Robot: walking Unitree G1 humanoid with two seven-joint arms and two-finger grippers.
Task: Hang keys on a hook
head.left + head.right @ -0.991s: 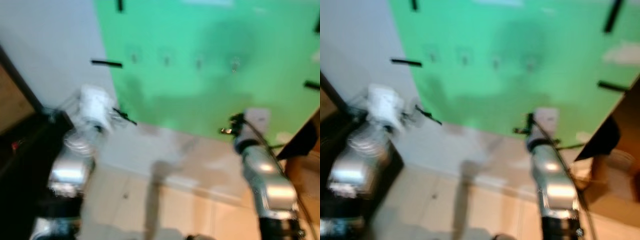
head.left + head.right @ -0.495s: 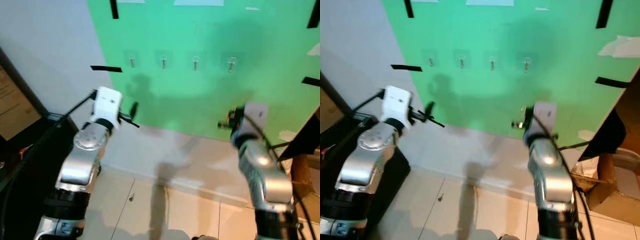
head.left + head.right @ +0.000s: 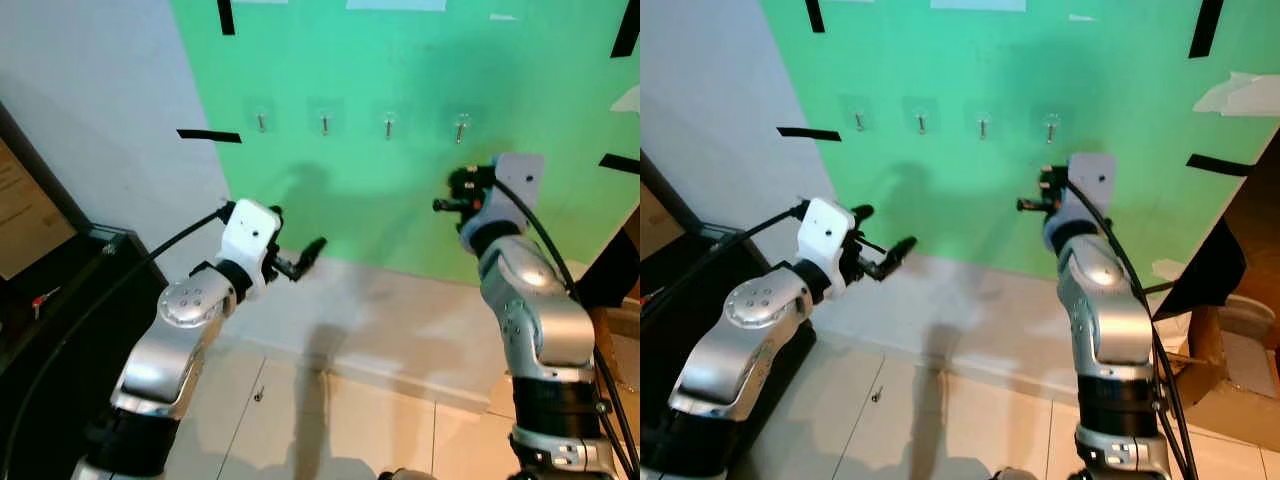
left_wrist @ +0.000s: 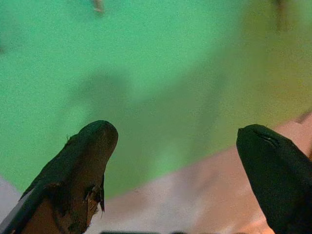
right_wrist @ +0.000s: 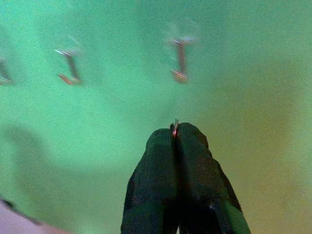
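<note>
Four small metal hooks sit in a row on the green board (image 3: 400, 60); the rightmost hook (image 3: 459, 128) is nearest my right gripper. My right gripper (image 3: 440, 205) is raised just below and left of that hook, short of the board. Its fingers are shut on the keys, of which a thin metal sliver (image 5: 174, 126) shows at the fingertips. In the right wrist view the rightmost hook (image 5: 180, 58) stands ahead of the fingertips (image 5: 187, 134), apart from them. My left gripper (image 3: 883, 229) is open and holds nothing, lower and to the left, pointing at the board's bottom edge.
Black tape strips (image 3: 210, 135) mark the board's edges. A dark cabinet (image 3: 40, 310) stands at the left, with a cardboard box (image 3: 1230, 370) and a cable at the right. A pale wall base (image 3: 400, 320) and tiled floor (image 3: 340, 430) lie below the board.
My right gripper has risen toward the rightmost hook. The left arm has swung forward and to the right. The blur of one second ago is gone.
</note>
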